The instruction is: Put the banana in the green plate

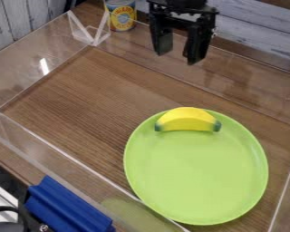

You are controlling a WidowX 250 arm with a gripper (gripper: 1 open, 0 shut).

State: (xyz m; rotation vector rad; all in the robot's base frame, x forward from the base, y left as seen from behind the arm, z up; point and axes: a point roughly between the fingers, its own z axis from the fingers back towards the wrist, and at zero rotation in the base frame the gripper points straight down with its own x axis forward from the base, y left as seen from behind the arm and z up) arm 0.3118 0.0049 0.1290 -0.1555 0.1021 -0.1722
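Banana point(188, 120): lies on the green plate point(196, 177), at its far rim.
Gripper point(180, 44): fingers spread, holding nothing, well apart from the plate.
Can point(120, 15): yellow label, print too small to read.
Table point(99, 100): wood-grain.
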